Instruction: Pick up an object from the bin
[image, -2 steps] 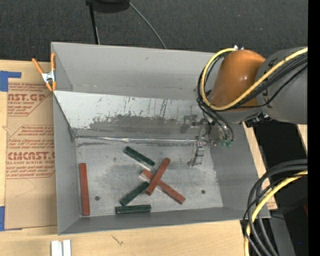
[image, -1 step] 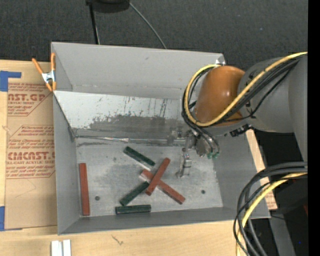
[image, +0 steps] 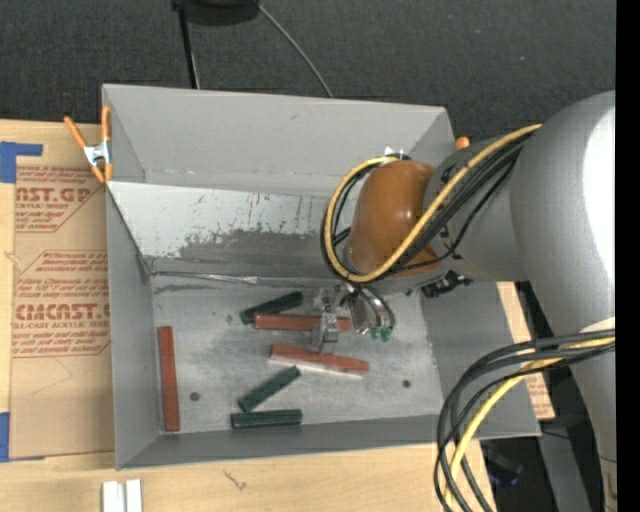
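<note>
My gripper (image: 328, 330) reaches down in the middle of the bin, below the orange cover. Its fingers stand around the right part of a red-brown bar (image: 285, 322) that lies flat, left to right. Whether the fingers press on that bar cannot be told. Just below lies a second red-brown bar (image: 318, 361) with a pale edge, slanting down to the right. A dark green bar (image: 272, 305) lies just up and left of the first red one, touching it.
A long red-brown bar (image: 167, 378) stands along the left wall. Two more dark green bars (image: 267, 389) (image: 266, 420) lie near the front wall. The arm and its cables cover the bin's right side.
</note>
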